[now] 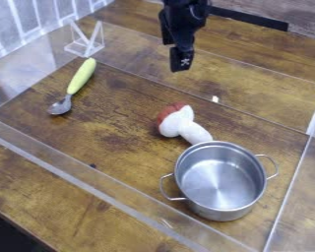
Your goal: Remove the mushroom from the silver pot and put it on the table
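The mushroom [181, 122] lies on its side on the table [121, 128], white stem toward the pot and reddish-brown cap toward the back. Just in front of it and to the right stands the silver pot [222, 179], with nothing inside its pale interior. My black gripper [181, 61] hangs above the table behind the mushroom, well apart from it, pointing steeply down. Its fingers stand open with nothing between them.
A spoon [72, 85] with a yellow-green handle lies at the left. Clear acrylic walls [68, 175] run along the table's edges. A small clear stand [84, 39] sits at the back left.
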You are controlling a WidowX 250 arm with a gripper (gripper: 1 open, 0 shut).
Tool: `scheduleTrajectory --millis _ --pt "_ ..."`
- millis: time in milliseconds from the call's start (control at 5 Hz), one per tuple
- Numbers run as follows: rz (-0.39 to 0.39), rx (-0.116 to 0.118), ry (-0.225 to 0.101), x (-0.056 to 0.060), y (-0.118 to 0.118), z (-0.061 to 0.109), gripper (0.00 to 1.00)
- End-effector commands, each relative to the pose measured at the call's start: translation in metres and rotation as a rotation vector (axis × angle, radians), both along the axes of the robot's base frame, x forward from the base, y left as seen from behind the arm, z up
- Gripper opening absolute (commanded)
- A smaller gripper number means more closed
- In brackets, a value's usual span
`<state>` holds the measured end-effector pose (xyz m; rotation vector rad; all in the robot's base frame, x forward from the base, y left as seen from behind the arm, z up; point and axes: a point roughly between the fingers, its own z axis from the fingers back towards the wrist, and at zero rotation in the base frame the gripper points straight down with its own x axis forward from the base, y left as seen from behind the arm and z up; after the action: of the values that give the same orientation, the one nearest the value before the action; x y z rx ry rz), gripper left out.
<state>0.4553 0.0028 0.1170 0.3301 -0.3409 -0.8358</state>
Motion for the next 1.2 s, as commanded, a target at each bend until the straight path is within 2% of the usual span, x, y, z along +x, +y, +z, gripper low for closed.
scheduleTrajectory --millis 0,400,1000 --pt "-0.005 0.003 -0.116 0.000 0.005 0.045 1.00" --pt "-0.012 -0.012 -0.119 0.000 0.006 0.032 1.00" --pt "-0.025 -0.012 -0.137 0.001 0.012 0.027 1.00"
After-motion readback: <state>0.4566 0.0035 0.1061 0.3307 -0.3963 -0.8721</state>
